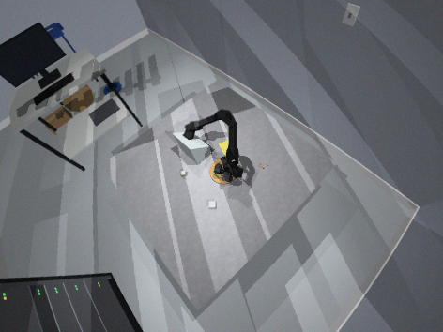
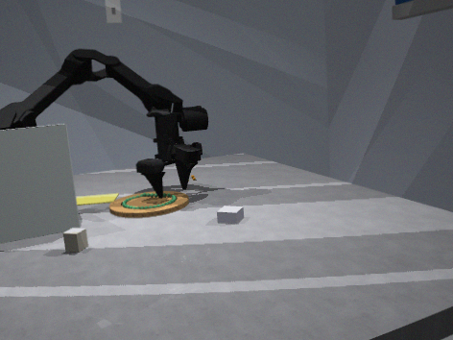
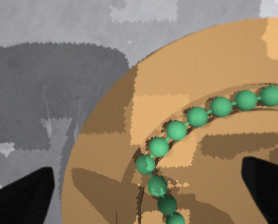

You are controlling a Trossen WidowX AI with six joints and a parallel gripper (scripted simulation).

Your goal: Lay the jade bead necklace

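Half over the round bead board [image 1: 212, 171] [image 2: 144, 213] [image 3: 175, 65], hanging low, with jaws spread wide and nothing between them to grip. Well in from the near edge of the bench [image 1: 211, 259] [image 2: 288, 265] [image 3: 40, 75] in the exterior view, and short of its far corner. Down below, looking at the jade bead necklace [image 1: 216, 176] [image 2: 149, 207] [image 3: 176, 131]: lying on the board, following the groove round the upper arc in the wrist view, then bending inward and leaving the groove.

Now for the bit that matters! Between the jaws, roughly midway across the wrist view, seeing the bend itself; from there, running toward the bottom of that picture and a little right, inside the groove's curve. Straddling the strand, then, rather than standing wholly to one side. Probably nearly done, judging by the seated arc, but with that stray run left to settle. Likely needing a nudge or a light pinch outward, toward the board's rim, along the strand's inward slant. Careful here: pressing too hard could drag seated beads out too.
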